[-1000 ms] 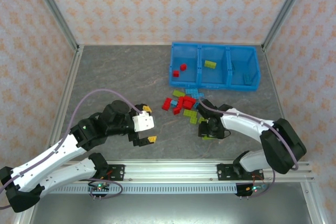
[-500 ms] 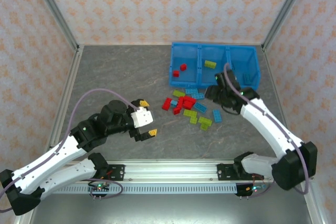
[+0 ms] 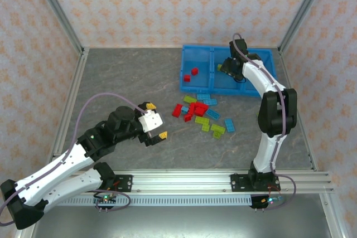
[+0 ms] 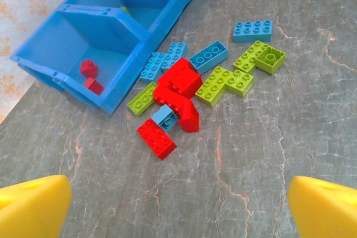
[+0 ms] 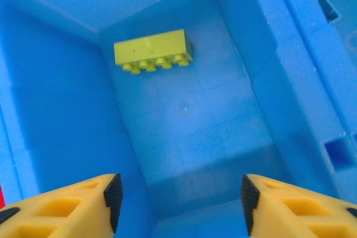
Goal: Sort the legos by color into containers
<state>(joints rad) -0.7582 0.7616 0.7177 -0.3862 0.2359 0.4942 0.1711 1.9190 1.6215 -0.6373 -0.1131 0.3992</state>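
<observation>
Red-heavy lego pile [image 4: 177, 90] lay at 12 o'clock from left gripper [image 4: 178, 210], jaws wide, empty; nearer arm. Right gripper [image 5: 181, 207] jaws apart, empty, over middle compartment [image 5: 184, 110].

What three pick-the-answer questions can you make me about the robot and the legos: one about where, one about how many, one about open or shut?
1. Where is the right gripper?
A. Over the loose pile on the table
B. Over the middle compartment
C. Beside the left arm's base

2. How many red bricks lie in the left compartment?
A. None
B. Five
C. Two

3. How does the left gripper stand?
A. Open, holding nothing
B. Shut on a red brick
C. Shut on a blue brick

Answers:
1 B: its wrist camera looks straight down into the compartment that holds one yellow-green brick.
2 C: two red bricks sit on that compartment's floor.
3 A: its yellow fingertips stand wide apart with nothing between them.
</observation>
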